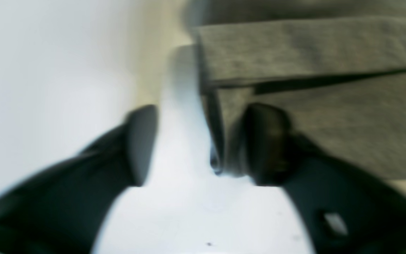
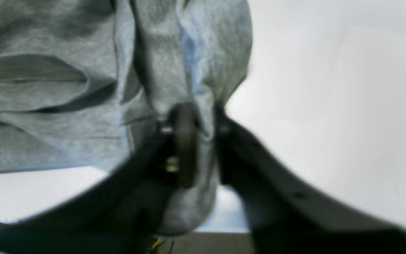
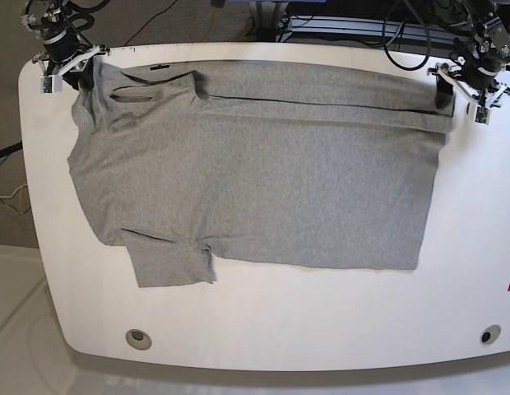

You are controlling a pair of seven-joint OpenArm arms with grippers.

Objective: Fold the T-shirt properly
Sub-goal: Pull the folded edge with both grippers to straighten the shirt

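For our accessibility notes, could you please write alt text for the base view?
A grey T-shirt lies spread on a white table, its far edge folded over. The left gripper and right gripper sit at the far corners.

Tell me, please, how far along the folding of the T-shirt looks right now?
Done: one long strip of the T-shirt lies folded over along the far table edge. In hand: the left hand stands open beside the hem corner; cloth sits between the right hand fingers. Left: the near sleeve and side lie unfolded.
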